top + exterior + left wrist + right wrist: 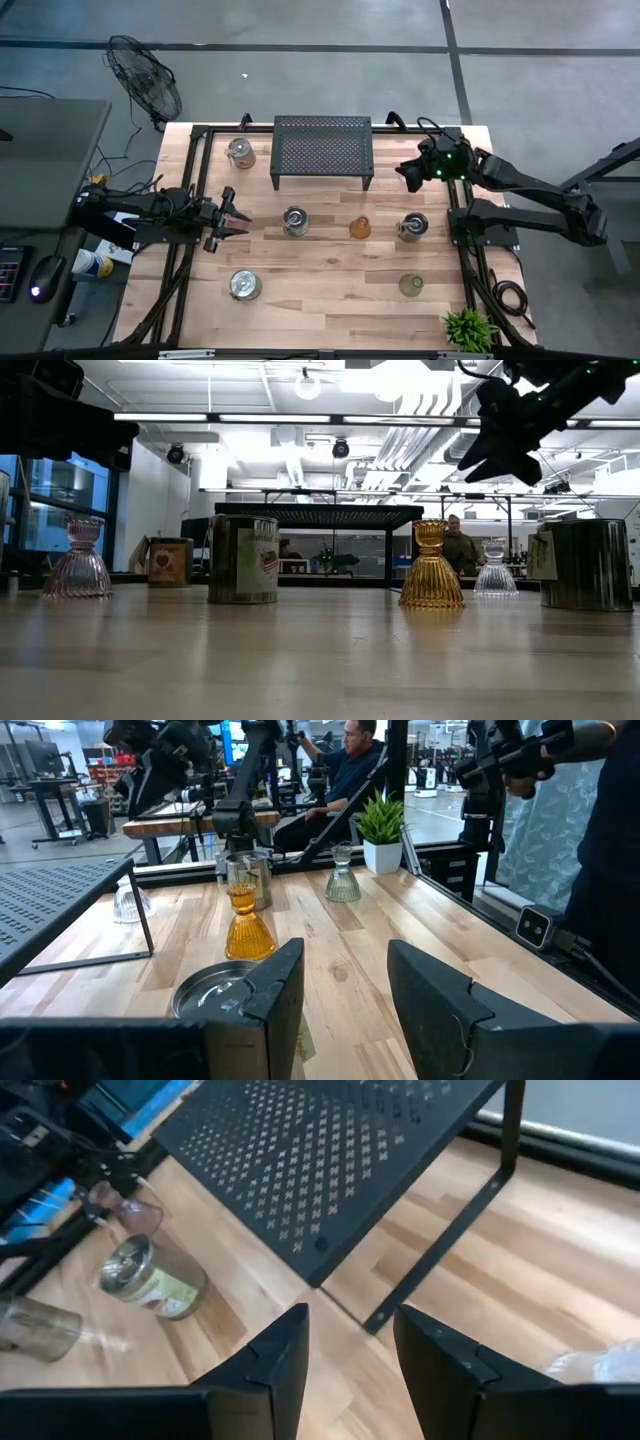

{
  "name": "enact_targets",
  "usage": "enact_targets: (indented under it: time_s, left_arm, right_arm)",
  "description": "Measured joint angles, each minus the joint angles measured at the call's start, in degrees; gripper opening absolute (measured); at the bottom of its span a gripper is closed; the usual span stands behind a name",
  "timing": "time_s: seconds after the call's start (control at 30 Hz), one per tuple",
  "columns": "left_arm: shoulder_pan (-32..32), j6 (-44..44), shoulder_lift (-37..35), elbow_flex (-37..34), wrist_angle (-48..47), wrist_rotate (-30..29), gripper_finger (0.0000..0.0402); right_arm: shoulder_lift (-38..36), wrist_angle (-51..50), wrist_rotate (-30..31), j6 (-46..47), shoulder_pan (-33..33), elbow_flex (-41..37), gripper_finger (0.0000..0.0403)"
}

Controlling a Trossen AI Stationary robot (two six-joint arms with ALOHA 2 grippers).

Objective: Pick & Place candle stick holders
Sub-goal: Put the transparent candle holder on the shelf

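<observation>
Spanning mid-frame, the desk (330, 280) carries one black perforated stand (322, 150) at top centre and glass candle stick holders (360, 228) and tins around it. Both the left end effector (240, 218) and right end effector (405, 180) are partly open, empty.

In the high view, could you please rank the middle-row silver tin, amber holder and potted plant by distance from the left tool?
From the left tool, open at the table's left:
1. Silver tin, middle row.
2. Amber holder, table centre.
3. Potted plant, right front corner.
</observation>
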Motion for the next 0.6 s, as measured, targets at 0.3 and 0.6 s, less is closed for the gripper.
enact_targets:
  time_s: [0.3,0.6]
  left_arm:
    - [0.0,0.0,0.0,0.0,0.0,0.0,0.0143]
    - [0.0,0.0,0.0,0.0,0.0,0.0,0.0143]
  right_arm:
    - [9.1,-18.2,9.3,-6.3,-0.1,14.4,0.0129]
    - [18.9,-37.6,14.7,-5.0,-4.5,25.9,0.0129]
